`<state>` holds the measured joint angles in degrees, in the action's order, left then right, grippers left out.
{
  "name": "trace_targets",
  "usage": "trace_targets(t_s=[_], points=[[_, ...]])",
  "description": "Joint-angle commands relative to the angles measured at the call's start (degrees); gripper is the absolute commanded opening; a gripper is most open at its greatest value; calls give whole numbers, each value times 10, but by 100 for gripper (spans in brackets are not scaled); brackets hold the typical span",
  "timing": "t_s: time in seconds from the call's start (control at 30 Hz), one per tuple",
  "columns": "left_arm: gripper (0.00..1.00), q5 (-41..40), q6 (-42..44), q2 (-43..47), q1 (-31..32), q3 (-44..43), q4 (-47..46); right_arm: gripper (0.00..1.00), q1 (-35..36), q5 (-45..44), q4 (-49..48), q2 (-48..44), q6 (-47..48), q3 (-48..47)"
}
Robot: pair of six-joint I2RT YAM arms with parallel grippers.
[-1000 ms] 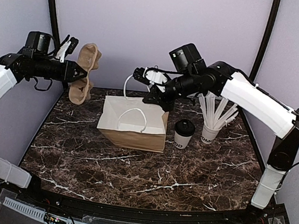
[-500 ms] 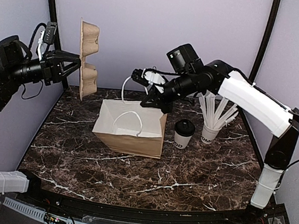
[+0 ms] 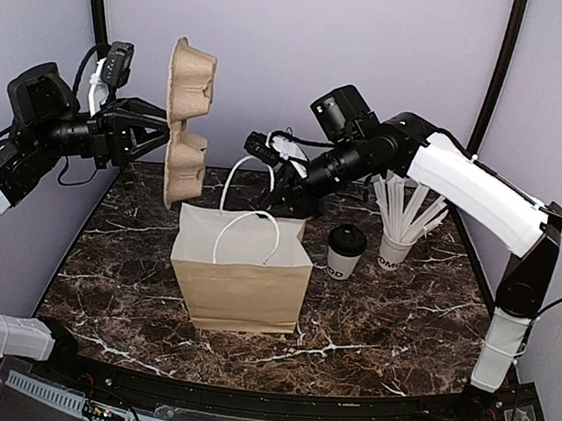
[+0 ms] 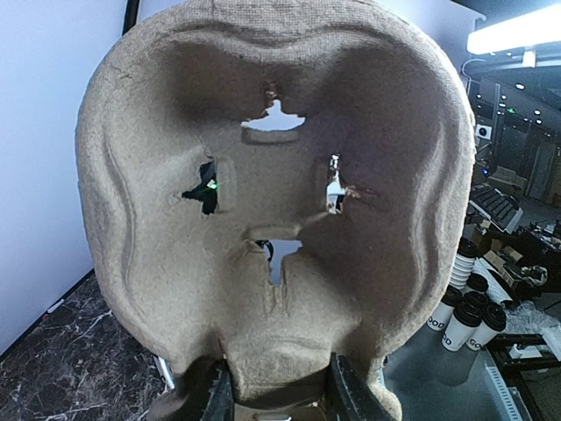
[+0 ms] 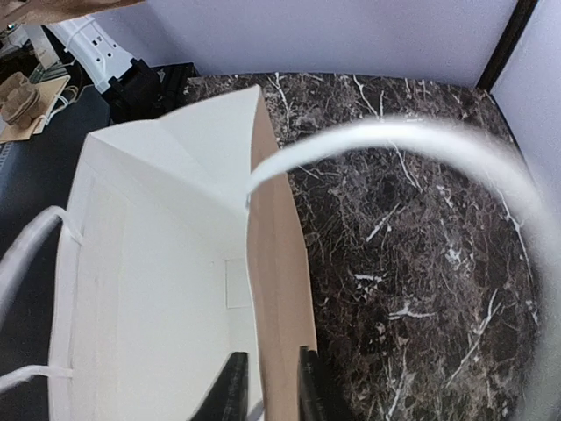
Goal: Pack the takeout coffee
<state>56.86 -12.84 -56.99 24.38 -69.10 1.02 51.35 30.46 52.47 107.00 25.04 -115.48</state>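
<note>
Left fingers (image 4: 206,399) clamped the carrier's (image 4: 272,197) lower edge; right fingers (image 5: 232,390) were parted around the bag (image 3: 243,287) rim. Coffee cup (image 3: 345,252) stood apart at the bag's 3 o'clock.

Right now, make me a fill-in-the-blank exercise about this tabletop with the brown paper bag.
The left gripper holds the brown moulded-pulp cup carrier up in the ____. The brown paper bag stands upright, its mouth ____. The white paper coffee cup on the dark marble table wears a ____ lid.
Missing: air; open; black.
</note>
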Motion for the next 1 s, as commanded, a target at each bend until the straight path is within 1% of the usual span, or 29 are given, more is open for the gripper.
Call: trace_targets(t_s=[0.0,0.03,0.17,0.23,0.33,0.4,0.5,0.63,0.7,0.8,0.87,0.97], points=[[38,-17,43,-12,32,-22,31,44,-5,17,-9,2,-7,-3],[38,-21,50,-19,34,-23,37,49,-7,17,-10,-2,-7,-3],[37,-30,78,-47,47,-33,65,63,-17,15,-10,-22,-3,3],[37,-34,85,-63,63,-42,70,69,-18,4,-13,-36,-1,16],[37,-44,99,-75,70,-50,73,75,-20,-9,-17,-59,7,39],[37,-51,112,-86,72,-58,84,77,-23,-12,-20,-74,9,53],[36,-68,124,-110,72,-72,102,79,-22,-12,-26,-89,7,64],[35,-72,125,-125,72,-89,104,81,-22,-8,-20,-98,14,67],[35,-76,137,-123,71,-105,111,79,-23,9,-1,-105,33,69],[36,-105,153,-119,72,-127,137,73,-23,67,29,-123,51,70],[36,-121,161,-121,72,-142,161,71,-21,93,19,-127,26,73],[37,-129,160,-127,72,-151,179,70,-9,101,12,-117,7,77]])
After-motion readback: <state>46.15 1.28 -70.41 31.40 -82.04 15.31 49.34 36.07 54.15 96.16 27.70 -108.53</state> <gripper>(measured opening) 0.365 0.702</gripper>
